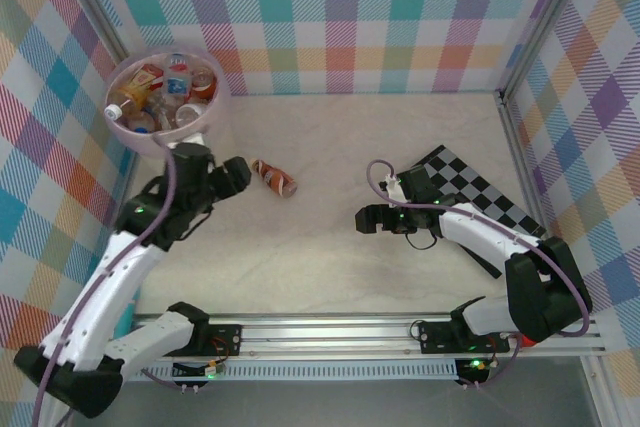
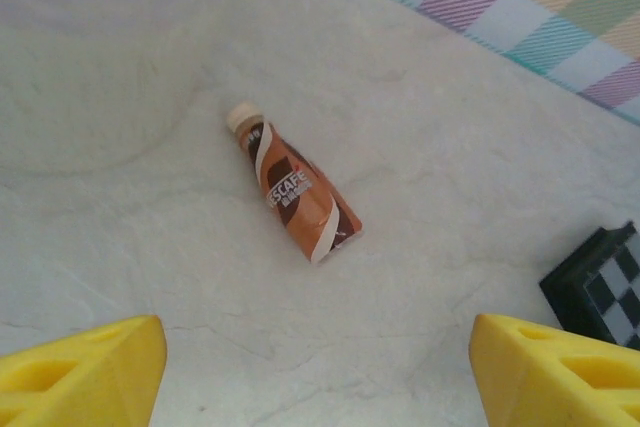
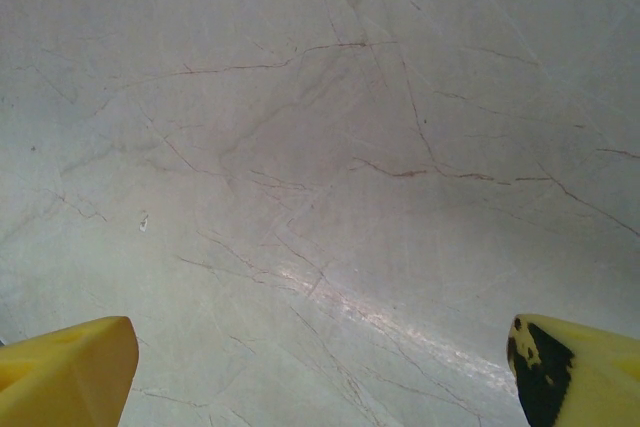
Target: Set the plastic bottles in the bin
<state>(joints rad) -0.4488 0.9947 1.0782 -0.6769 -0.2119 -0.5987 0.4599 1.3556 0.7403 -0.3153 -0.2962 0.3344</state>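
Observation:
One brown coffee bottle (image 1: 273,177) with a cream cap lies on its side on the pale table, right of the bin (image 1: 212,119). The round pale pink bin at the back left holds several plastic bottles (image 1: 165,92). My left gripper (image 1: 243,173) hovers just left of the lying bottle. In the left wrist view the bottle (image 2: 295,185) lies ahead of the left gripper (image 2: 315,377), whose yellow fingers (image 2: 85,372) stand wide apart with only table between them. My right gripper (image 1: 362,219) is open over bare table at centre right, and the right gripper (image 3: 320,377) holds nothing.
A black-and-white checkered mat (image 1: 480,197) lies at the right, under the right arm, and its corner (image 2: 600,287) shows in the left wrist view. Plaid walls enclose the table on three sides. A metal rail (image 1: 350,332) runs along the near edge.

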